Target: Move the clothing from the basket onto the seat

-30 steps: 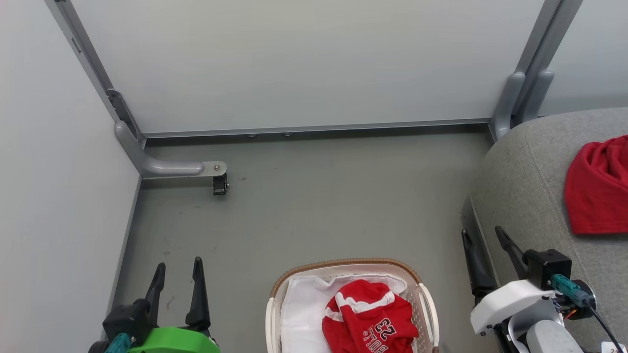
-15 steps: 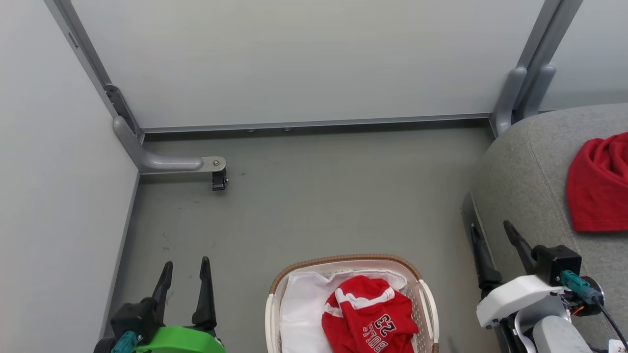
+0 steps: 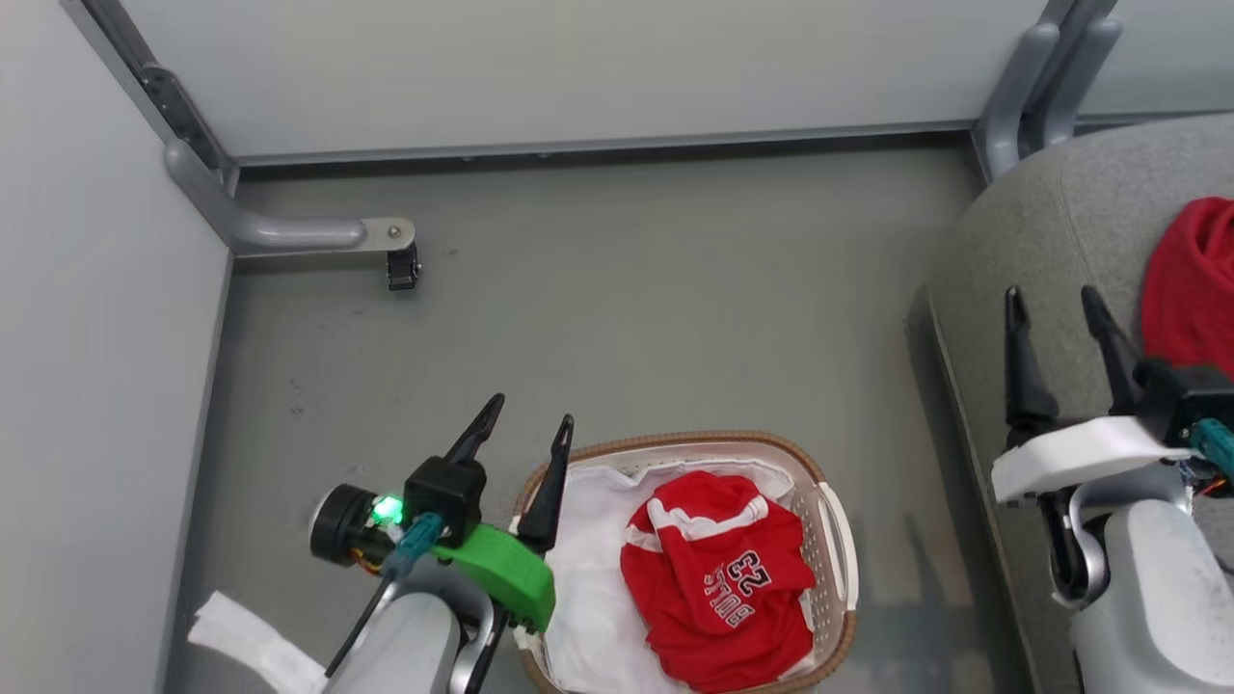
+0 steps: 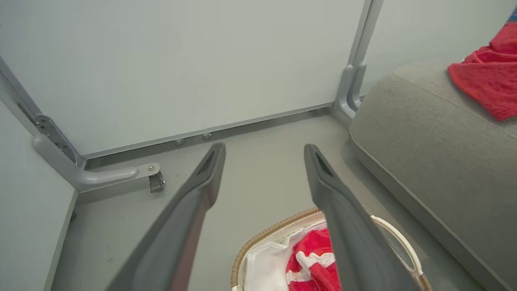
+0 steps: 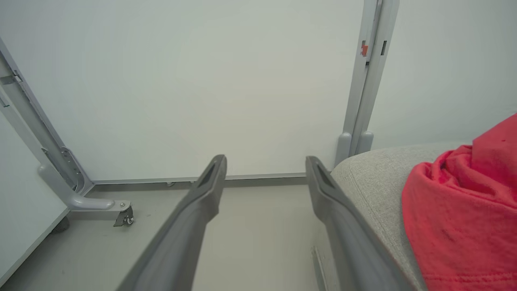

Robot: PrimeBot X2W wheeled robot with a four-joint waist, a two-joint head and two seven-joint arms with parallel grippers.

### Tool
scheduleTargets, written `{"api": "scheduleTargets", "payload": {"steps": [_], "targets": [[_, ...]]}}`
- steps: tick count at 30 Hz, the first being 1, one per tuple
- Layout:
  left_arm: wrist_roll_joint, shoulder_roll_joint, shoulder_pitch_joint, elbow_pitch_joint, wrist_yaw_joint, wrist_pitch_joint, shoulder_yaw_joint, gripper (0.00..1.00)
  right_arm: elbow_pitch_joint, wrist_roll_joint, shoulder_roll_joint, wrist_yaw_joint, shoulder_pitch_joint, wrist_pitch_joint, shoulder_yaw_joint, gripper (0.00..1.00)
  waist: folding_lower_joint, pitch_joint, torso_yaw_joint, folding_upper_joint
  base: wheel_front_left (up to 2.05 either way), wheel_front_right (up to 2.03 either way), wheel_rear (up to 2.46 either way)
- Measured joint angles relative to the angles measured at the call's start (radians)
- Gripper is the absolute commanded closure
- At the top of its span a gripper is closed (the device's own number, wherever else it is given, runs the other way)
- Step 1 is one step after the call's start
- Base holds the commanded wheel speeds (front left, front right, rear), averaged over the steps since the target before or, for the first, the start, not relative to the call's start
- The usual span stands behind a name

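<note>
An oval white basket (image 3: 675, 441) with a brown woven rim stands on the floor. In it, on a white liner, lies red clothing (image 3: 718, 588) lettered "23". My left gripper (image 3: 532, 413) hangs open above the basket's left rim, empty. In the left wrist view, its fingers (image 4: 264, 149) frame the floor, with the basket (image 4: 274, 230) and red clothing (image 4: 313, 254) below. A second red garment (image 3: 1191, 280) lies on the grey seat (image 3: 1060, 241) at right. My right gripper (image 3: 1051, 294) is open over the seat's left edge, beside that garment (image 5: 464, 210).
Pale partition walls close the space at the back and left. A grey foot with a caster (image 3: 400, 265) juts onto the floor at left, and upright posts (image 3: 1046, 87) stand at the back right corner by the seat. Bare grey floor (image 3: 627, 289) lies beyond the basket.
The head camera has tilted down, shifting the scene up. My left gripper has swung right to the basket's left rim. The right gripper has moved forward over the seat's edge. Both stay open.
</note>
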Motion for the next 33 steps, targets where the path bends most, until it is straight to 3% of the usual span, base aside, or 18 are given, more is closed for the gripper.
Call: {"api": "scheduleTargets", "payload": {"steps": [8, 14, 33], "targets": [[-0.029, -0.002, -0.223, 0.230, -0.011, 0.011, -0.220, 0.00, -0.068, -0.009, -0.001, 0.000, -0.133, 0.000, -0.029, 0.00, 0.0000, 0.148, -0.038, 0.0000, 0.00, 0.00, 0.00], [-0.059, -0.002, -0.321, 0.387, -0.012, 0.028, -0.309, 0.00, -0.107, 0.044, -0.001, 0.000, -0.209, 0.000, 0.007, 0.00, 0.0002, 0.272, -0.085, 0.0000, 0.00, 0.00, 0.00], [-0.268, -0.003, -0.475, 0.589, 0.058, 0.103, -0.380, 0.00, -0.214, 0.144, -0.002, 0.000, -0.320, 0.000, 0.084, 0.00, 0.0003, 0.622, -0.261, 0.0000, 0.00, 0.00, 0.00]]}}
